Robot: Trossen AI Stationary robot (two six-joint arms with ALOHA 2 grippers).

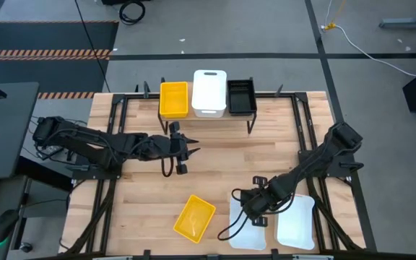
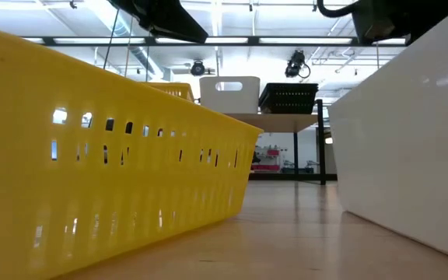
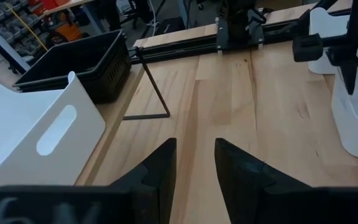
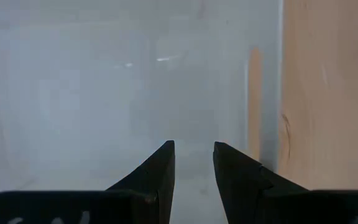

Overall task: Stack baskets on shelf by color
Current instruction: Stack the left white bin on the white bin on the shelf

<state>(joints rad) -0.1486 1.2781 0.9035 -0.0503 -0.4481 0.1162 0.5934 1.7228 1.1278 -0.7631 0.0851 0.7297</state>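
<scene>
Overhead, table-level, two wrist views; shared shelf (image 1: 208, 115).

Two yellow baskets (image 1: 174, 99), three white (image 1: 209, 92), one black (image 1: 241, 96).

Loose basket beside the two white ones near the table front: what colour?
Yellow, clearest in the high view.

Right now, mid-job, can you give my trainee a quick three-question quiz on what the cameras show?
1. True or false: the shelf carries a yellow basket, a white basket and a black basket.
2. How many baskets lie loose on the tabletop, and in which colours?
3. The right gripper is over: A) the loose yellow basket; B) a loose white basket; C) the shelf.

Key
1. True.
2. Three: one yellow, two white, the second white basket lying beside the first.
3. B. The left gripper, fingers apart and empty, waits over bare tabletop.
</scene>
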